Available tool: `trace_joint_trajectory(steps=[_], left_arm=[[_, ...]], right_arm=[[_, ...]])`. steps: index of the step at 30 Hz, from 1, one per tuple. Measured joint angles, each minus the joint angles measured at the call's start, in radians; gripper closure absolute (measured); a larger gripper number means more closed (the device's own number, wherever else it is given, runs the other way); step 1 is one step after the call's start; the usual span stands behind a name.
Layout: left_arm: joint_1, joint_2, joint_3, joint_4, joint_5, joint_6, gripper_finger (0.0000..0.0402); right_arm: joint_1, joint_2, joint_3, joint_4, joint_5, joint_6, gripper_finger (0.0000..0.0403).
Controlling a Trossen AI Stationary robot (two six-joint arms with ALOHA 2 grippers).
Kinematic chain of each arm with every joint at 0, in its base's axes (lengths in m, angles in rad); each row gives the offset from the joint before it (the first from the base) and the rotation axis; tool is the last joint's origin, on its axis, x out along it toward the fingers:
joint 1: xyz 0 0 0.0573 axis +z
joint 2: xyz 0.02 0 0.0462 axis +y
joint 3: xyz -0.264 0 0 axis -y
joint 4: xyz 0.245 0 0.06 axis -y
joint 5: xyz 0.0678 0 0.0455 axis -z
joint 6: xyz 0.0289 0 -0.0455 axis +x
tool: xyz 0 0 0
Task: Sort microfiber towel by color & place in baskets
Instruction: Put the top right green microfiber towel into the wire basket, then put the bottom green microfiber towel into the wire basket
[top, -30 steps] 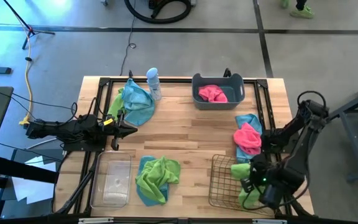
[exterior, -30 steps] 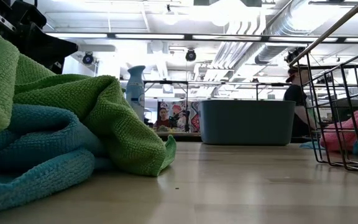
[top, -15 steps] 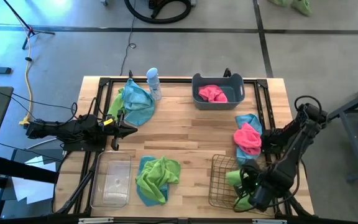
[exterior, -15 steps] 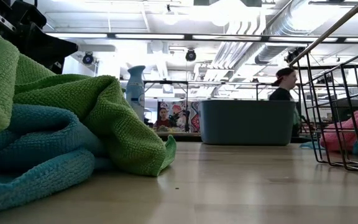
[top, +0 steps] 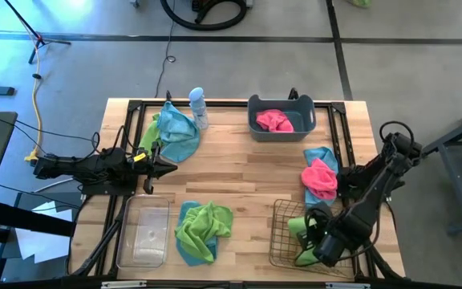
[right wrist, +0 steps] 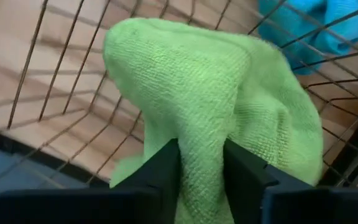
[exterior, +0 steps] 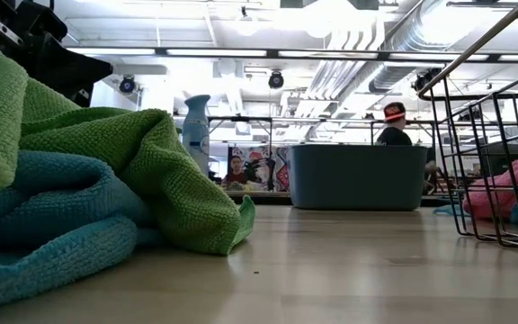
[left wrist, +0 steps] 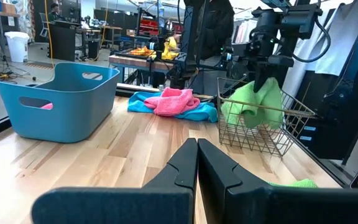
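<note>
The right gripper (top: pixel 318 239) hangs over the dark wire-mesh basket (top: pixel 283 234), fingers around a lime-green fuzzy cloth (right wrist: pixel 210 106); the left gripper (top: pixel 167 167), fingers together, waits well apart from that basket.

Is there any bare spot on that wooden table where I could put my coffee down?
Yes: the bare middle of the wooden table, bordered by the grey-blue plastic tub, the green-and-teal towel heap and the pink-on-teal towel pile. The clear plastic bin holds nothing. It is crowded around the dark wire-mesh basket, where the right end effector holds a lime green towel.
</note>
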Motion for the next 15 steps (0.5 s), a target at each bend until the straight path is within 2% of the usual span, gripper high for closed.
trace_joint_trajectory(steps=[2, 7, 11, 15], left_arm=[[0.0, 0.0, 0.0, 0.0, 0.0, 0.0, 0.0401], [0.0, 0.0, 0.0, 0.0, 0.0, 0.0, 0.0401], [0.0, 0.0, 0.0, 0.0, 0.0, 0.0, 0.0401], [0.0, 0.0, 0.0, 0.0, 0.0, 0.0, 0.0401]], right_arm=[[-0.009, 0.0, 0.0, -0.026, -0.012, 0.015, 0.0273], [-0.032, -0.001, 0.0, -0.047, -0.117, -0.019, 0.0221], [-0.033, -0.001, 0.0, -0.041, -0.123, -0.052, 0.0193], [-0.033, -0.005, -0.001, -0.007, -0.124, -0.119, 0.0183]])
